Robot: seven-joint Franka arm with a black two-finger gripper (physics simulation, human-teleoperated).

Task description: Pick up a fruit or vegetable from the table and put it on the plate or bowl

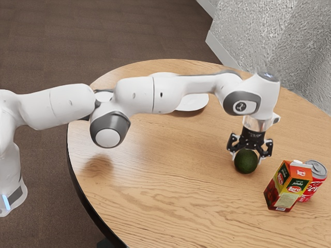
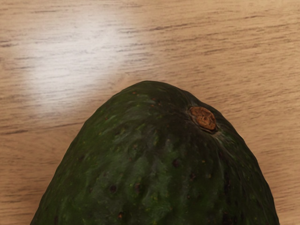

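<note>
The avocado (image 2: pixel 154 178) was dark green, speckled, with a brown stem scar (image 2: pixel 203 118); the table (image 1: pixel 170 196) pale woodgrain; the carton (image 1: pixel 287 186) red and orange.

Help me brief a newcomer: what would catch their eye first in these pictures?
The dark green avocado on the wooden table, toward the exterior view's right, with the black gripper right over it; the wrist view shows its brown stem scar close up. Next, the colourful juice carton and red can stand together near the exterior view's edge, further right.

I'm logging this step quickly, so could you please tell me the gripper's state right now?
Gripper: open, lowered over the avocado on the table, not gripping it.
</note>
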